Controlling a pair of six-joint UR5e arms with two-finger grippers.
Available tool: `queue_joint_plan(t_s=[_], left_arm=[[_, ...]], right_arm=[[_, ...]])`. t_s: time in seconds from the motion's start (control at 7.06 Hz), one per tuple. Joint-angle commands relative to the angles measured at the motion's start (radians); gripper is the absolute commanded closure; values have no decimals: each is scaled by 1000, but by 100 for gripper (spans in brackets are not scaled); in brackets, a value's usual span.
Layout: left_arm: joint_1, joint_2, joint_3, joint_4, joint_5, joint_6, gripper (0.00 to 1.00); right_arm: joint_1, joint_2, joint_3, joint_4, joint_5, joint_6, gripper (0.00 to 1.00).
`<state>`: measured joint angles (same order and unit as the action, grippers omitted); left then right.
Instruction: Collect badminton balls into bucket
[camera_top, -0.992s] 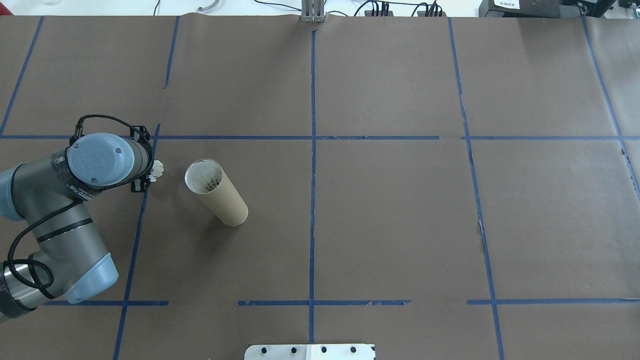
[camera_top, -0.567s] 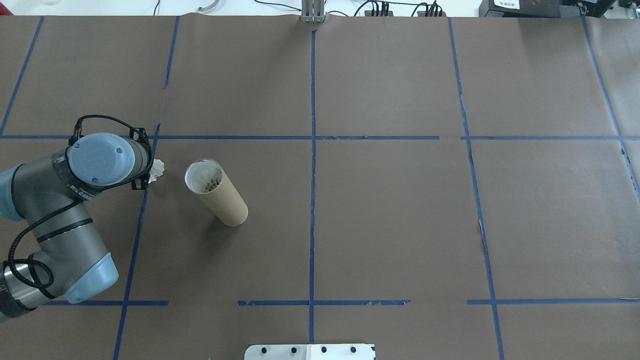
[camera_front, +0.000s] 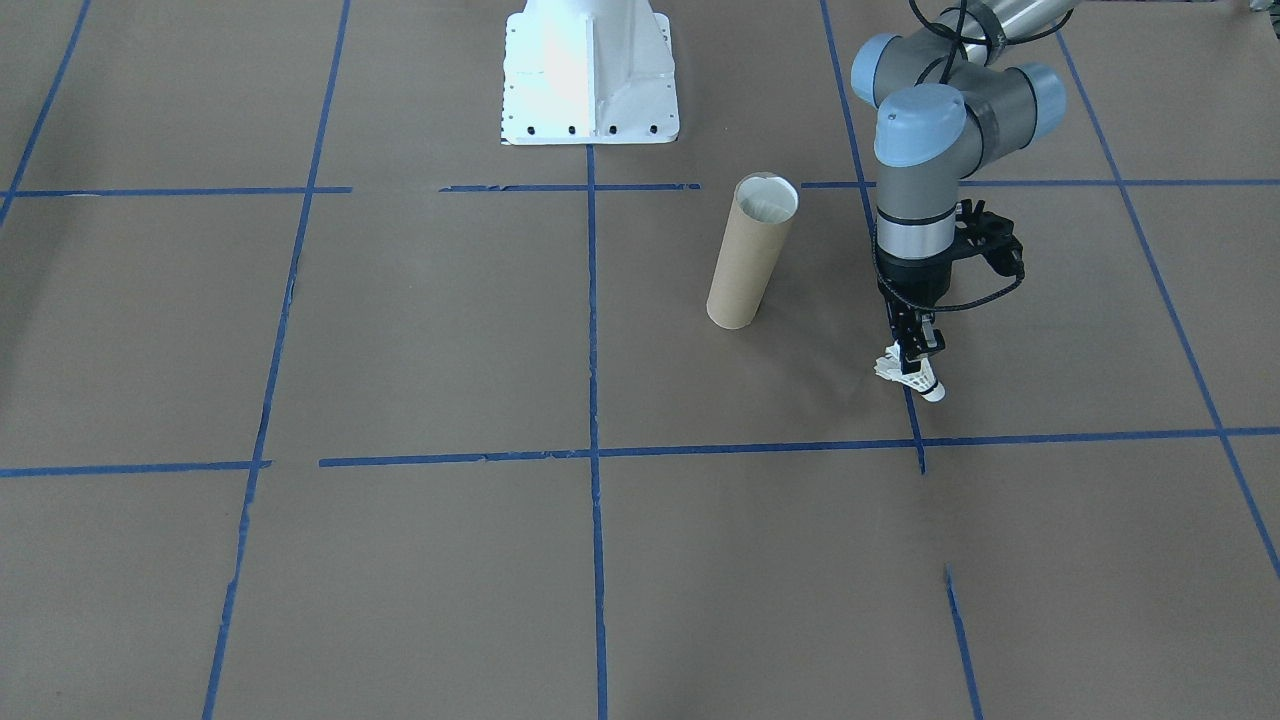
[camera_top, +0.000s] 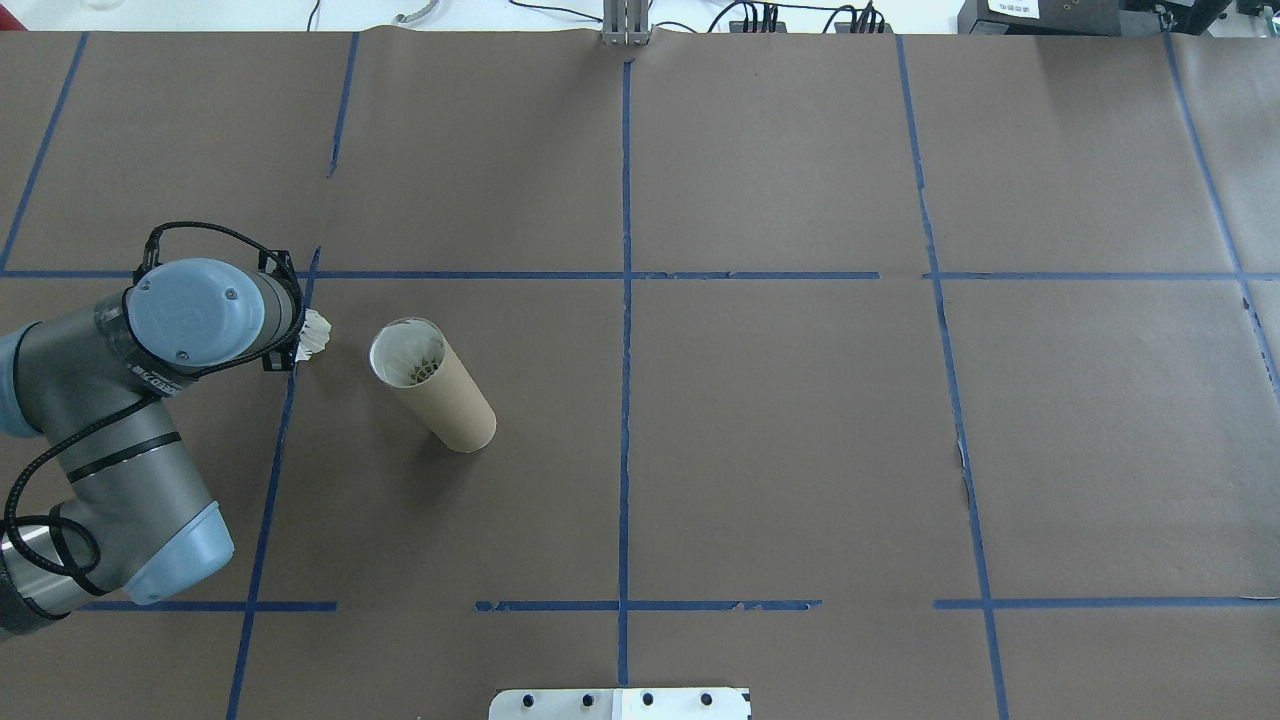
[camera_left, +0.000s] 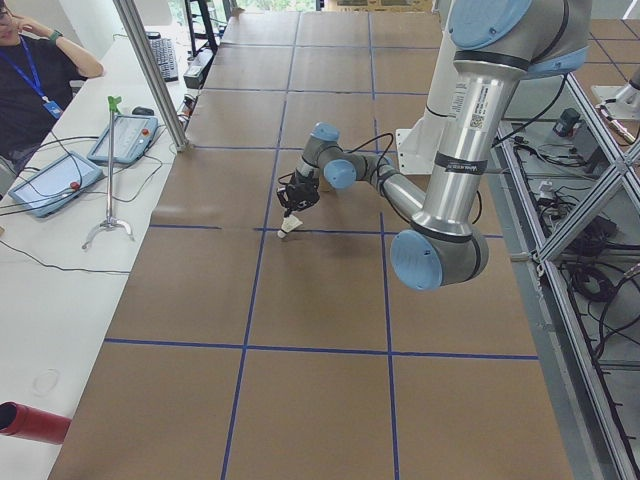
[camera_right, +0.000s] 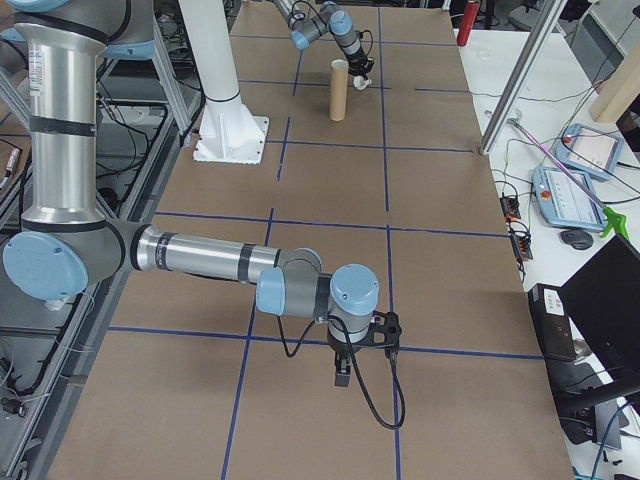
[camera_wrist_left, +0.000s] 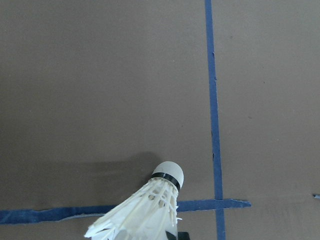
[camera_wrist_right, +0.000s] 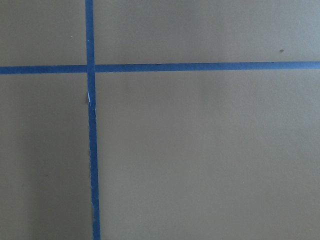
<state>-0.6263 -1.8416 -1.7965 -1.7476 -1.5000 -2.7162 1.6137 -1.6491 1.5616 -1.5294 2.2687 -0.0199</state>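
My left gripper (camera_front: 912, 352) points straight down, shut on a white badminton ball (camera_front: 910, 378) by its feather skirt. The ball hangs tilted with its cork tip (camera_wrist_left: 168, 172) just above the brown paper, over a blue tape line, and casts a shadow there. Its skirt (camera_top: 315, 335) peeks out beside the wrist in the overhead view. The bucket (camera_front: 752, 250), a tall brown cardboard tube, stands upright a short way to the robot's right of that gripper. Another ball (camera_top: 412, 358) sits inside the bucket (camera_top: 435, 385). My right gripper (camera_right: 340, 375) shows only in the exterior right view; whether it is open or shut I cannot tell.
The white robot base (camera_front: 590, 70) stands at the table's near edge behind the bucket. Blue tape lines (camera_top: 625, 300) divide the brown paper into squares. In the exterior left view, a person (camera_left: 35, 75) sits at a side desk with tablets.
The left wrist has shifted slightly up and left in the overhead view, carrying the ball with it. The bucket has not moved.
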Motion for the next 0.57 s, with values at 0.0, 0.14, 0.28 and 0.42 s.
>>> queue_joint_plan(t_s=[0.0,0.14,0.28,0.42], left_arm=[[-12,5,-39,-1,-3,94,100],[-24,8,-59,-3,-14,183,100],[-36,9,-67,-10,-17,284,100],[-70,9,-69,-16,-79,414,100]], right_arm=[[0,0,0,0,0,0,0],[0,0,0,0,0,0,0],[0,0,0,0,0,0,0],[0,0,0,0,0,0,0]])
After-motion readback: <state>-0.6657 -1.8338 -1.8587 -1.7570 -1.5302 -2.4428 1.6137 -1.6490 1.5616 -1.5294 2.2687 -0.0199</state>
